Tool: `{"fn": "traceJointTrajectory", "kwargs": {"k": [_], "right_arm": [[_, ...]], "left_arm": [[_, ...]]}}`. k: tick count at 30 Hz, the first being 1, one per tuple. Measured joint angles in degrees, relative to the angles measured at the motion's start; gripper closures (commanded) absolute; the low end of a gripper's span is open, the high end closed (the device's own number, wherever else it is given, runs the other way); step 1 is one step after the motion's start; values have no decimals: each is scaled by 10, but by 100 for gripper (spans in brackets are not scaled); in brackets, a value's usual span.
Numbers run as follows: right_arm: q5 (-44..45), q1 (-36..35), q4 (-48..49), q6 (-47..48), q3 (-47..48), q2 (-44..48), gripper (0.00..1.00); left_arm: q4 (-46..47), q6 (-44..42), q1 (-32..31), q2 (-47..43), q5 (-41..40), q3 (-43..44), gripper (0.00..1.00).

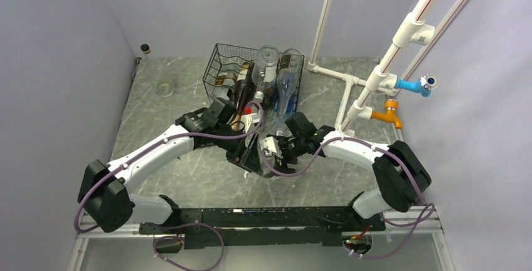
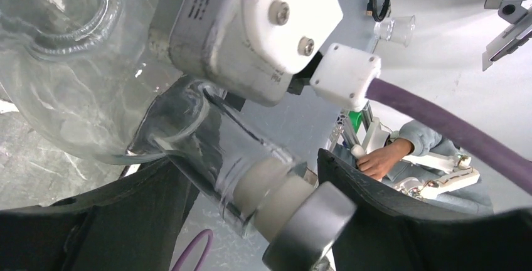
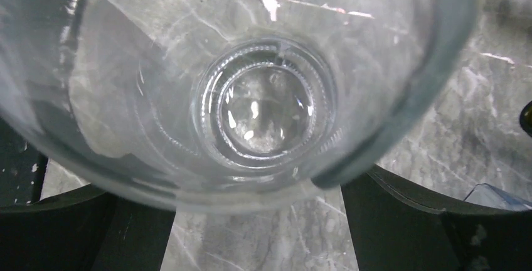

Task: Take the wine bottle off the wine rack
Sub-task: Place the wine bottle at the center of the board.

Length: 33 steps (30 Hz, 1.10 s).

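Observation:
The black wire wine rack [image 1: 219, 64] stands at the back centre with several bottles lying in it. In front of it my two arms meet over a clear wine bottle [image 1: 261, 134]. In the left wrist view its neck [image 2: 219, 152], with a white stopper and grey cap, lies between my left gripper's [image 2: 251, 221] black fingers [image 2: 376, 208]; a gap shows beside the stopper, so the jaws stand open. The bottle's round base [image 3: 270, 101] fills the right wrist view. My right gripper [image 3: 258, 233] stands wide, with bare table between its fingers [image 3: 408, 221].
White pipes [image 1: 351, 83] with a blue tap [image 1: 415, 86] and an orange tap [image 1: 388, 114] rise at the right. A tall clear dark-capped bottle [image 1: 145, 49] stands at the back left. Purple cables trail from both wrists.

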State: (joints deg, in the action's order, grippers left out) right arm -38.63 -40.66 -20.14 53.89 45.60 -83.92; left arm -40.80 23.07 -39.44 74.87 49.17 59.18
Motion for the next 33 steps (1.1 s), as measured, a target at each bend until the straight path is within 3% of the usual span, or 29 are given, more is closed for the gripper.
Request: {"fn": "traceJointTrajectory", "kwargs": {"k": [33], "right_arm": [[-35, 34, -69, 17, 0, -3, 5]], "left_arm": [[6, -44, 0, 20, -26, 9, 20]]}}
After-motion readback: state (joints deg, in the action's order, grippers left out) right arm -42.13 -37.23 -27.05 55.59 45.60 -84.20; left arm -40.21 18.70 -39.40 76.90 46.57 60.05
